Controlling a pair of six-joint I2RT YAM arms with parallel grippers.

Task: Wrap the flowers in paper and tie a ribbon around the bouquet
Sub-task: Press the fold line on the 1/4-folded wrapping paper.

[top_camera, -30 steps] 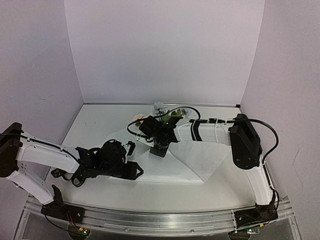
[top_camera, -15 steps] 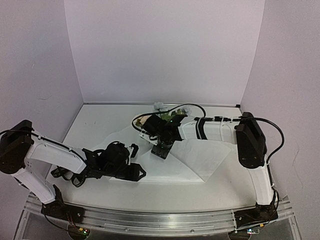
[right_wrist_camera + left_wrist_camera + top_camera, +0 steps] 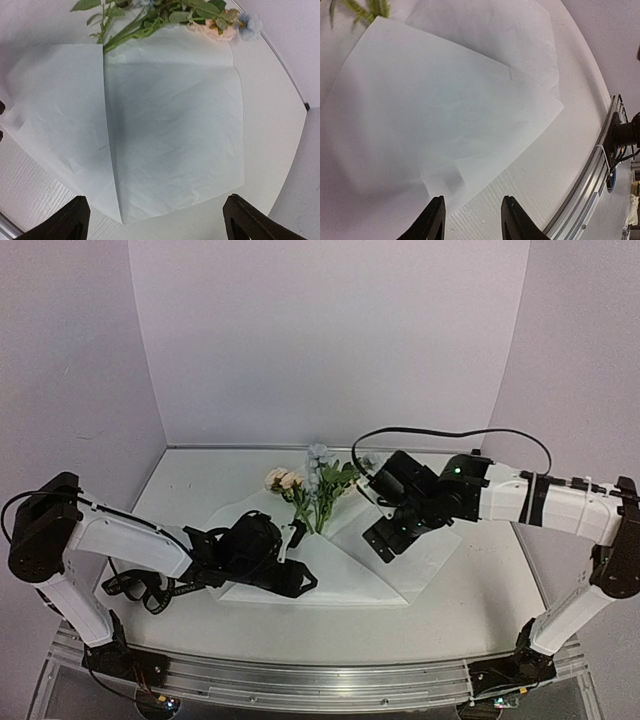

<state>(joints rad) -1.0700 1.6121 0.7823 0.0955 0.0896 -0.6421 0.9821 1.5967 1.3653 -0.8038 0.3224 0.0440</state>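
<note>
The flowers (image 3: pixel 322 490) have their stems partly hidden beneath the folded paper (image 3: pixel 345 575).

This is a robotics lab, more exactly a small test cell. A white table (image 3: pixel 200 490) is closed in on the left, the far and the right side by plain pale lilac walls (image 3: pixel 320 340). An aluminium rail (image 3: pixel 320 680) runs along its near edge, and two white and black robot arms stand there, the left arm (image 3: pixel 120 540) and the right arm (image 3: pixel 560 505). Loose black cables (image 3: pixel 450 432) hang over the arms, and small green lights (image 3: pixel 168 703) glow below the rail. The flowers (image 3: pixel 318 485) and the paper (image 3: pixel 345 575) lie on the table between the arms.
</note>
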